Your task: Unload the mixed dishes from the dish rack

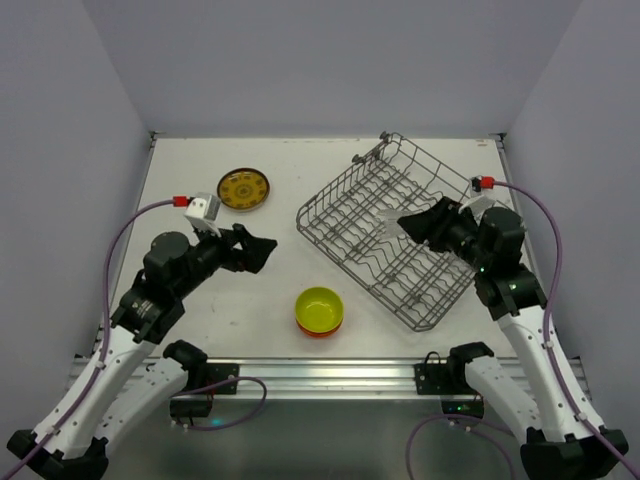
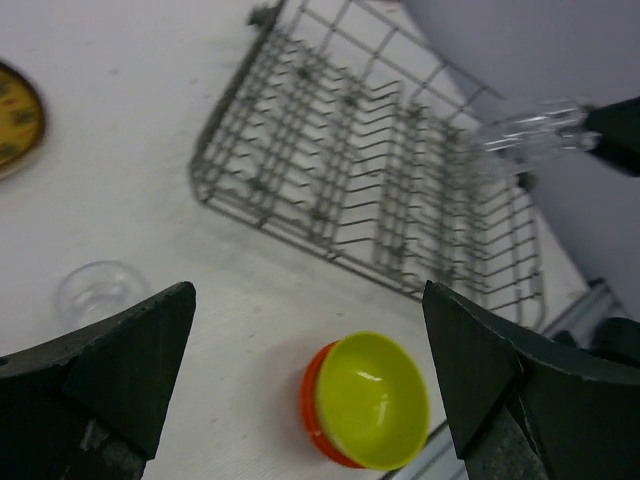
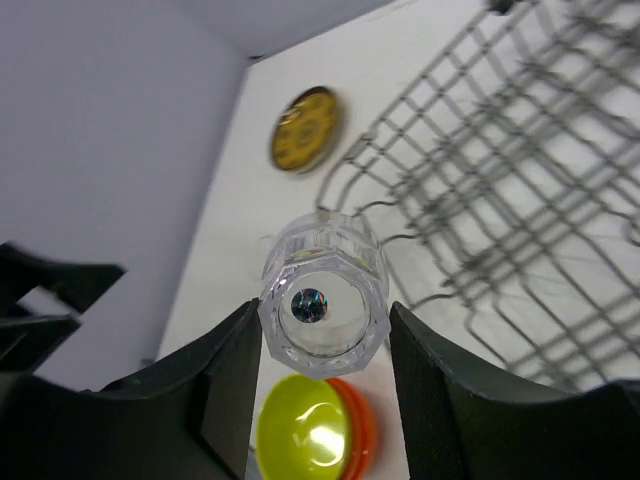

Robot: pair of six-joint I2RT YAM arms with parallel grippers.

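Note:
The grey wire dish rack [image 1: 355,272] sits skewed at the right of the table. My right gripper [image 1: 415,225] hovers above it, shut on a small clear glass [image 3: 322,305] lying sideways between its pads; the same glass [image 2: 525,130] shows above the rack [image 2: 300,215] in the left wrist view. My left gripper [image 1: 262,250] is open and holds nothing. A yellow-green bowl [image 1: 319,308] is nested in an orange bowl [image 1: 320,331] near the front edge. The patterned plate [image 1: 243,189] lies at the back left. Another clear glass [image 2: 97,292] stands on the table under my left arm.
Grey walls close in the table on the left, back and right. A metal rail [image 1: 320,375] runs along the near edge between the arm bases. The stacked bowls [image 2: 372,400] lie just ahead of my left gripper [image 2: 308,300].

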